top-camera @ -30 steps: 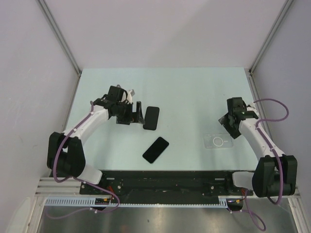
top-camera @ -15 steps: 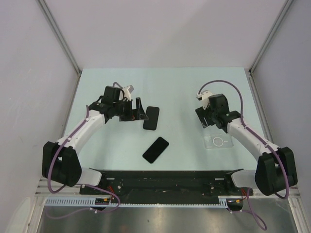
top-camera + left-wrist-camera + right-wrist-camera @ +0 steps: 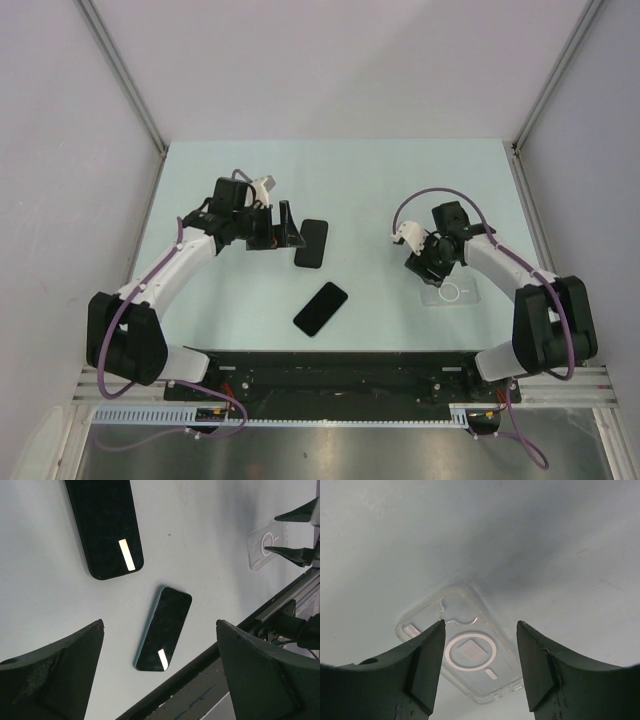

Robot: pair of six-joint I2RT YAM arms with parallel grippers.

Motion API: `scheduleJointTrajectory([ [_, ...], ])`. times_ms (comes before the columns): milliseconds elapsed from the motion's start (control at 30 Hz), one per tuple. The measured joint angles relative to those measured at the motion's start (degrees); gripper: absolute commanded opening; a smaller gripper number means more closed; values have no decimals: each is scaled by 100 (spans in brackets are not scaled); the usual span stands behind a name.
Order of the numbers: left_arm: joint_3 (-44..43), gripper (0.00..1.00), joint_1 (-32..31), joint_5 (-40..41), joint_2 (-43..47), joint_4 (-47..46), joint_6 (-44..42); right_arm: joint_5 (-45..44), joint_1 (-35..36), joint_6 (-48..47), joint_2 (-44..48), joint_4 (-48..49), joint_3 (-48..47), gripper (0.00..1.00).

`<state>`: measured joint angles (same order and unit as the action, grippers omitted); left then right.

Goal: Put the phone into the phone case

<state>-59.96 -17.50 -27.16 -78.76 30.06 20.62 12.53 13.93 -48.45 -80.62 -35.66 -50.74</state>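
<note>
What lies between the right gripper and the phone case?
Nothing. In the right wrist view the open right gripper hangs over the phone case, with no object between them.

Left of centre, the left gripper (image 3: 290,228) hangs just beside the upper phone (image 3: 312,243); the lower phone (image 3: 320,308) lies below it. At right, the right gripper (image 3: 426,267) hovers at the case's (image 3: 458,292) left end.
</note>
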Motion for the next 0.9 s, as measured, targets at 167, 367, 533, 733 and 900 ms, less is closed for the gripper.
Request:
scheduleJointTrajectory([
  [167, 0, 97, 0, 9, 9, 2, -2, -219, -85, -208, -494, -94, 22, 61],
  [367, 0, 97, 4, 28, 9, 2, -2, -302, -138, -297, -737, -48, 31, 60],
  [533, 0, 97, 7, 31, 9, 2, -2, -306, -125, -275, -859, 39, 44, 51],
  [733, 0, 97, 15, 33, 9, 2, -2, -212, -114, -177, -975, 240, 48, 11],
  [900, -2, 98, 15, 33, 11, 2, -2, -175, -28, 7, -981, 424, 50, 0],
])
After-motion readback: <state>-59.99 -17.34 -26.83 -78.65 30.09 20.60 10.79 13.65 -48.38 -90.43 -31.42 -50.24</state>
